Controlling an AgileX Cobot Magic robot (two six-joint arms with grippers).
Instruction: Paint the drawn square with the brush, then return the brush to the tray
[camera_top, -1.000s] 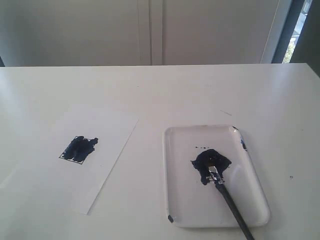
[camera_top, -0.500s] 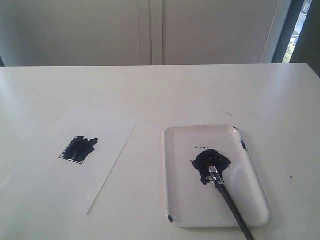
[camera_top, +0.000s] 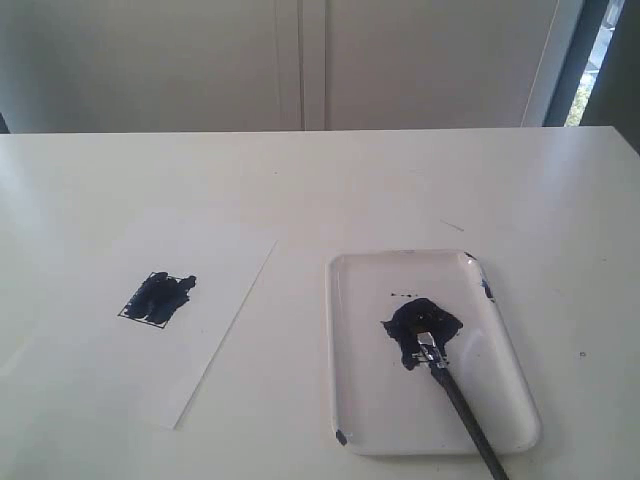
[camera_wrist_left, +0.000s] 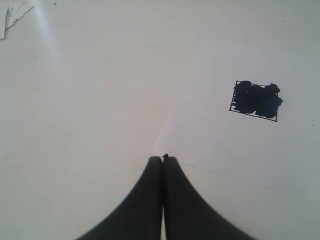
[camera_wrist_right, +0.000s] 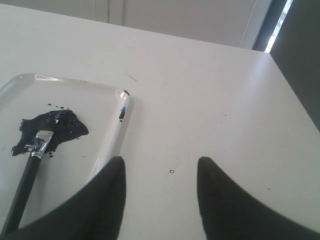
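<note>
Squares: one small black-outlined drawn square (camera_top: 158, 297), smeared dark blue inside, on the paper.
Sheets: one flat white paper sheet (camera_top: 225, 262), left of the tray and apart from it.
Trays: one glossy white rectangular plastic tray (camera_top: 334, 340) with rounded corners, a few blue flecks on its rim.
Blots: one irregular dark blue paint blot (camera_top: 420, 322) inside the tray.
Brushes: one long black-handled brush (camera_top: 458, 398) with silver ferrule, lying in the tray, tip on the blot, handle crossing the rim.
Left gripper (camera_wrist_left: 162, 159): one, black fingers pressed together, nothing between them, over the sheet's edge.
Right gripper (camera_wrist_right: 160, 161): one, fingers spread wide, empty, over the bare white table (camera_wrist_right: 210, 100) just beside the tray.
</note>
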